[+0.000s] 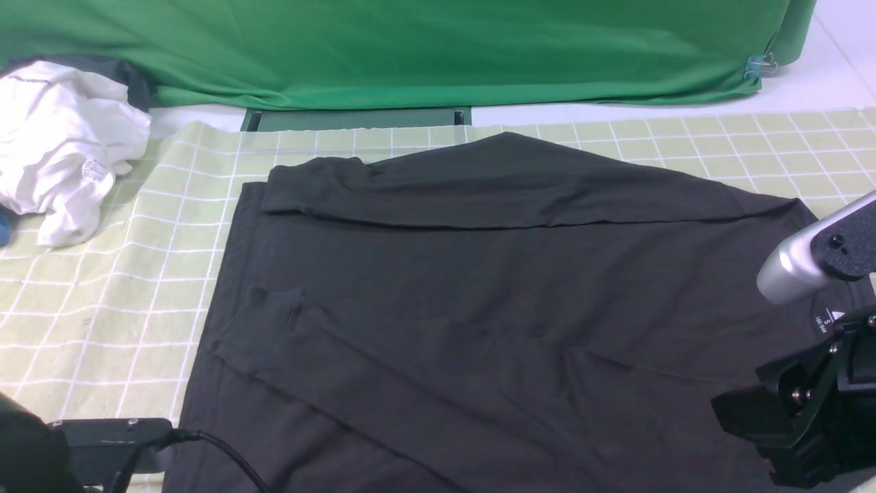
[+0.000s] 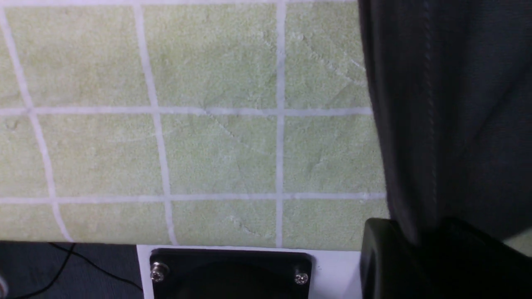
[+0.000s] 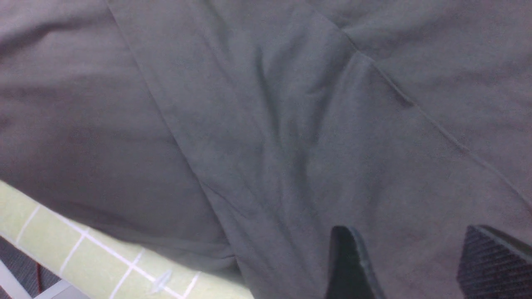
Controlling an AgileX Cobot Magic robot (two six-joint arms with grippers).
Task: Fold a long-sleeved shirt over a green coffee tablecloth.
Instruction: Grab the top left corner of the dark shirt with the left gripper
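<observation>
The black long-sleeved shirt [image 1: 479, 274] lies flat on the green coffee tablecloth [image 1: 102, 308], both sleeves folded across its body, its neck label [image 1: 828, 319] toward three o'clock and its hem toward nine. At four o'clock the right end effector [image 3: 419, 270] hovers over the fabric, jaws apart and empty. At eight o'clock the left end effector [image 2: 415, 253] sits at the hem, its grip impossible to judge. A pinch catching only the top layer could drag a sleeve askew and spoil the fold.

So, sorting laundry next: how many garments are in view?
3: a black soft-knit long-sleeved shirt spread in the middle, a crumpled white garment far left, a dark one behind it. Others may hide behind it.
</observation>
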